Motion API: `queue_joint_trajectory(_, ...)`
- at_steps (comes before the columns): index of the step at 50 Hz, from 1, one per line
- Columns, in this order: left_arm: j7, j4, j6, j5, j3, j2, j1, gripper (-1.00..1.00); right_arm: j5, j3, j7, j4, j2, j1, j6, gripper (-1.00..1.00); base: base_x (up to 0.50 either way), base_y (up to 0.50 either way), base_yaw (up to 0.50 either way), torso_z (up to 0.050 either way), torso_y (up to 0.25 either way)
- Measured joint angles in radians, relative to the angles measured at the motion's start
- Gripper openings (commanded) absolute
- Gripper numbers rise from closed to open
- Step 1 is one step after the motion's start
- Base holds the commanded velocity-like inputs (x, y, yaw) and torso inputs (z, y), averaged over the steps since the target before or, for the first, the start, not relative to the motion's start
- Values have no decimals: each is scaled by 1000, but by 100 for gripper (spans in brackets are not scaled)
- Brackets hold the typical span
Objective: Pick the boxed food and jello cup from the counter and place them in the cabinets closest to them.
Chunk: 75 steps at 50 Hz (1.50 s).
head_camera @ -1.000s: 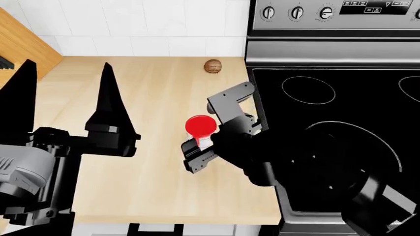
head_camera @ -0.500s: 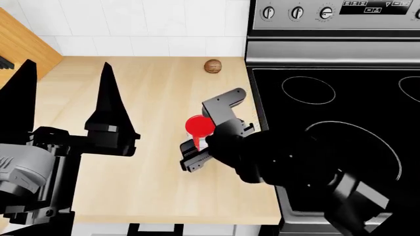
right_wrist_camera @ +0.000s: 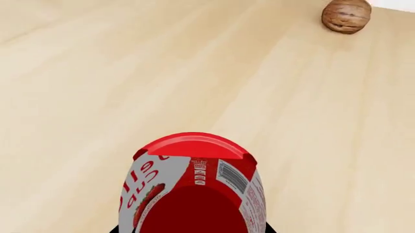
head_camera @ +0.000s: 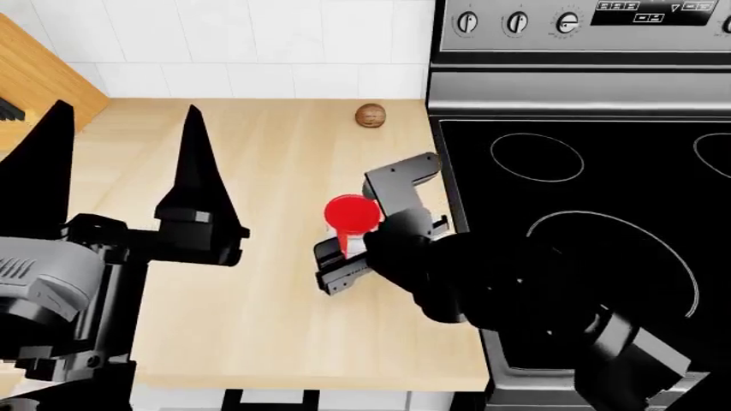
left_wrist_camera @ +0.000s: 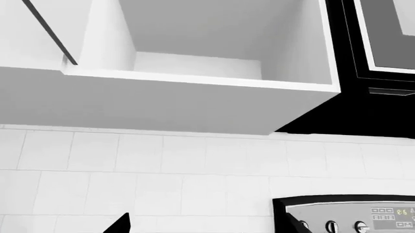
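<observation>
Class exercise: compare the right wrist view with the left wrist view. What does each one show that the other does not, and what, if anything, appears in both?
Only the right wrist view shows the jello cup, seen close up with its red lid and printed side, the pale-wood counter and the brown walnut-like ball. Only the left wrist view shows the open white cabinet, the white tiled wall and the stove's control panel. No object appears in both: one looks down at the counter, the other up at the wall.
</observation>
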Motion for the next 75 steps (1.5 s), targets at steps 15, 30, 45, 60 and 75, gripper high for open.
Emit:
queue_joint_trajectory(15, -39, -210, -246, -210, 42, 107, -434, 100, 212, 111, 253, -372, 182, 97, 70, -100, 0, 0, 0, 0, 0)
queue_joint_trajectory(30, 180, -965, -229, -122, 167, 344, -844, 100, 441, 189, 469, -595, 330, 248, 146, -100, 0, 0, 0, 0, 0)
queue_joint_trajectory(45, 428, -1872, 38, 105, 134, 563, -1082, 100, 636, 223, 582, -656, 415, 433, 230, -100, 0, 0, 0, 0, 1)
queue_joint_trajectory(60, 542, -2094, 169, 388, -65, 637, -1068, 100, 697, 237, 598, -652, 454, 537, 291, -100, 246, 123, 0, 0, 0)
queue_joint_trajectory(75, 646, -2144, 265, 513, -162, 663, -1029, 100, 695, 200, 609, -637, 436, 585, 355, -100, 472, 317, 0, 0, 2)
